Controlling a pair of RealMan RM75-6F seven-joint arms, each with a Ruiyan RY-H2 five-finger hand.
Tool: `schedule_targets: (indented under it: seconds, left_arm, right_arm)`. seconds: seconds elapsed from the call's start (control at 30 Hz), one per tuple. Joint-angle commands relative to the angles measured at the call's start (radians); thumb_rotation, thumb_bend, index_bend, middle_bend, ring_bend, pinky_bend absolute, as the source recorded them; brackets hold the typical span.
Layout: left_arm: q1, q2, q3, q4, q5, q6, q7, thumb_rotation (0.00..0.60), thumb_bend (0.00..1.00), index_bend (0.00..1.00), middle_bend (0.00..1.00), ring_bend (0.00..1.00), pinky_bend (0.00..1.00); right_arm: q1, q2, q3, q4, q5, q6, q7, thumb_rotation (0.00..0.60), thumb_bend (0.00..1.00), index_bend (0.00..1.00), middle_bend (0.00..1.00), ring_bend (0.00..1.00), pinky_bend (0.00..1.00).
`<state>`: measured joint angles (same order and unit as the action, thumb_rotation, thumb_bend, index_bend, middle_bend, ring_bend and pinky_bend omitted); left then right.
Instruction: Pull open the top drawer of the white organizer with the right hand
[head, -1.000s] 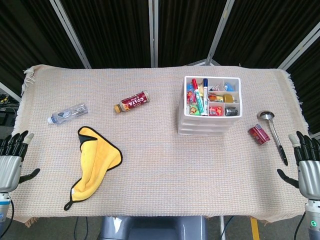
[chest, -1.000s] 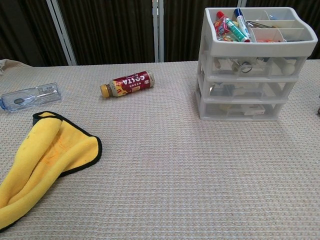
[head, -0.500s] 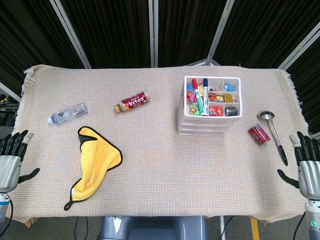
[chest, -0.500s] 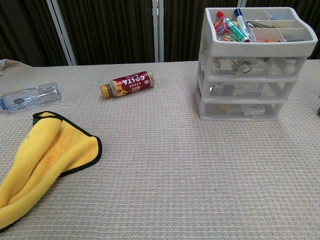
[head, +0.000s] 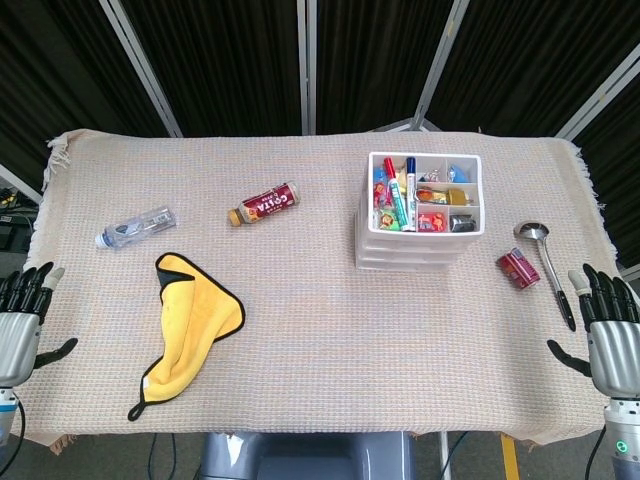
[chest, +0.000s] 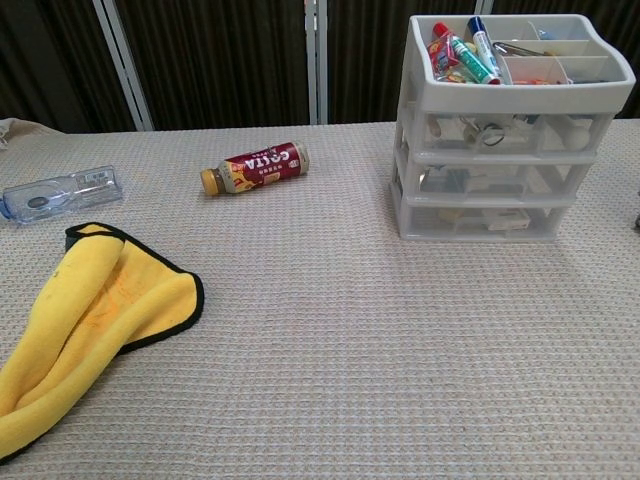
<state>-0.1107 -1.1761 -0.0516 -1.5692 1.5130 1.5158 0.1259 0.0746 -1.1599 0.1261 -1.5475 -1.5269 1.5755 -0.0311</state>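
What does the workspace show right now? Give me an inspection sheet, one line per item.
Surface: table under a beige woven cloth, lying flat.
Job's things: white organizer, all drawers shut; top drawer untouched; open tray on top holds markers.
Clutter: yellow cloth, brown bottle and clear bottle lying down, red can, ladle.
Hands: left hand and right hand at the near table corners, fingers spread, holding nothing.
Cables: thin ones below the table's front edge.
Surroundings: dark curtain panels behind.
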Motion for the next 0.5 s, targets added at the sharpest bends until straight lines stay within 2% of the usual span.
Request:
schedule_targets:
  seconds: [0.03,0.13,0.23,0.3,0.4,0.5]
  left_arm:
    - [0.003,-0.001,0.000,0.003,-0.003,0.002,0.000,0.600,0.05,0.00,0.00,0.00,0.00]
    - [0.007,0.001,-0.004,0.001,-0.009,0.009,-0.007,0.600,0.05,0.00,0.00,0.00,0.00]
    - [0.012,0.003,-0.007,0.000,-0.009,0.020,-0.009,0.600,0.05,0.00,0.00,0.00,0.00]
    - [0.014,-0.001,-0.009,0.001,-0.004,0.031,-0.008,0.600,0.05,0.00,0.00,0.00,0.00]
    - [0.014,-0.004,-0.010,0.005,-0.001,0.034,-0.006,0.600,0.05,0.00,0.00,0.00,0.00]
    - [0.015,-0.006,-0.011,0.008,0.001,0.037,-0.008,0.600,0.05,0.00,0.00,0.00,0.00]
  right_arm:
    - [0.011,-0.008,0.009,-0.015,0.004,-0.006,0.006,0.600,0.06,0.03,0.24,0.26,0.34]
    - [0.027,-0.011,0.020,-0.056,0.016,-0.031,0.052,0.600,0.06,0.07,0.49,0.52,0.49]
    - [0.051,0.004,0.024,-0.119,0.039,-0.093,0.137,0.600,0.07,0.09,0.58,0.62,0.52]
    - [0.083,0.038,0.022,-0.198,0.058,-0.181,0.253,0.600,0.07,0.09,0.64,0.67,0.53]
    - [0.113,0.074,0.026,-0.256,0.079,-0.256,0.342,0.600,0.10,0.09,0.73,0.75,0.57]
    - [0.143,0.085,0.030,-0.307,0.101,-0.319,0.406,0.600,0.12,0.09,0.75,0.78,0.58]
